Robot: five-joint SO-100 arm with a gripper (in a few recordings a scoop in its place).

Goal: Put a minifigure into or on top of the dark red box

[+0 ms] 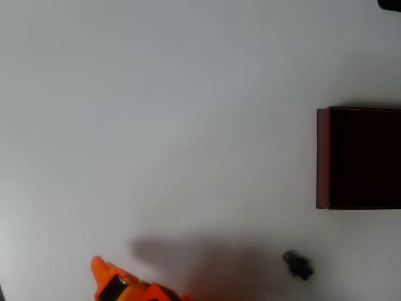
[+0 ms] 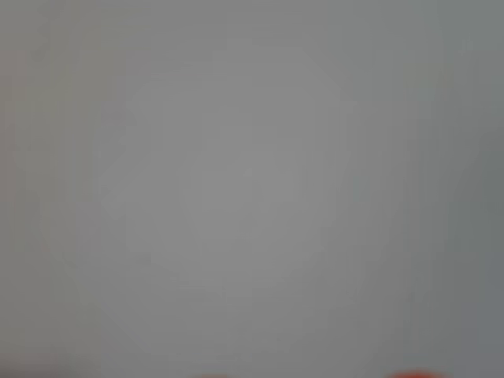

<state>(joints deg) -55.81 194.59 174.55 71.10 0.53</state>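
In the overhead view the minifigure (image 1: 297,264), tiny and blackish-grey, lies on the white table near the bottom edge, right of centre. The dark red box (image 1: 323,157) stands at the right edge, cut off by the frame, its interior almost black. The minifigure lies below the box's left wall and apart from it. My orange gripper (image 1: 103,273) pokes in at the bottom left, far to the left of the minifigure; so little of it shows that its jaws cannot be read. The wrist view is a grey blur with an orange sliver of a fingertip (image 2: 413,374) at the bottom edge.
The white table (image 1: 175,113) stretches bare between the gripper and the box. The arm's shadow (image 1: 207,257) falls along the bottom, between gripper and minifigure. A dark object (image 1: 391,4) clips the top right corner.
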